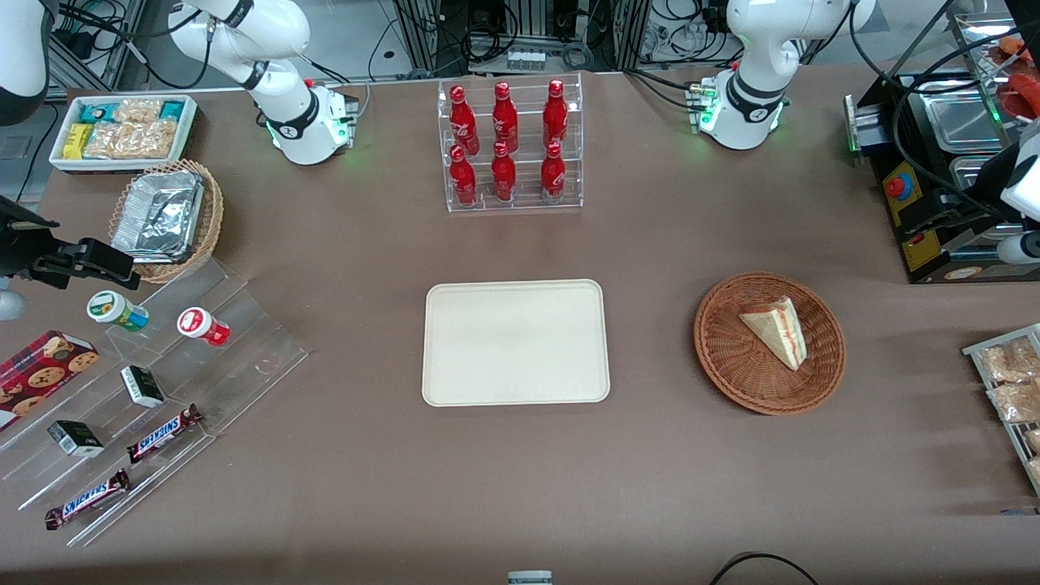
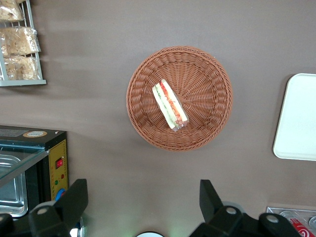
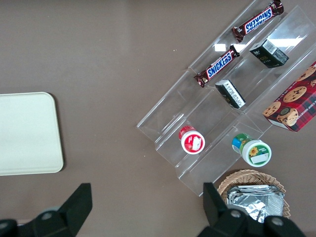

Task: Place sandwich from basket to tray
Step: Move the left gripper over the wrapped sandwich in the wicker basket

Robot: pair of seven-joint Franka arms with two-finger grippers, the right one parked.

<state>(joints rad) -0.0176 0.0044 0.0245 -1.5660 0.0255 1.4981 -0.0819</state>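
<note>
Brown table [image 1: 520, 487]. Sandwich [image 2: 170, 104] lies in the basket [image 2: 207, 89], right of the empty tray [image 1: 515, 341] in the front frame. Gripper [image 2: 143, 205] hangs high above, fingers [image 2: 76, 200] spread wide and empty, sandwich well clear of them. Its long axis runs diagonally, filling edge up.

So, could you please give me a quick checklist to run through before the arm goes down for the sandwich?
1. Sandwich lies in the basket, nothing covering it: ok.
2. End effector open, fingers spread wide: ok.
3. End effector high above the table, off to one side of the basket rather than over the sandwich: not ok, needs centring.
4. Tray bare, ready to receive: ok.
5. Table between basket and tray free of objects: ok.
6. Finger line matched to the sandwich's long edge: not ok.
</note>
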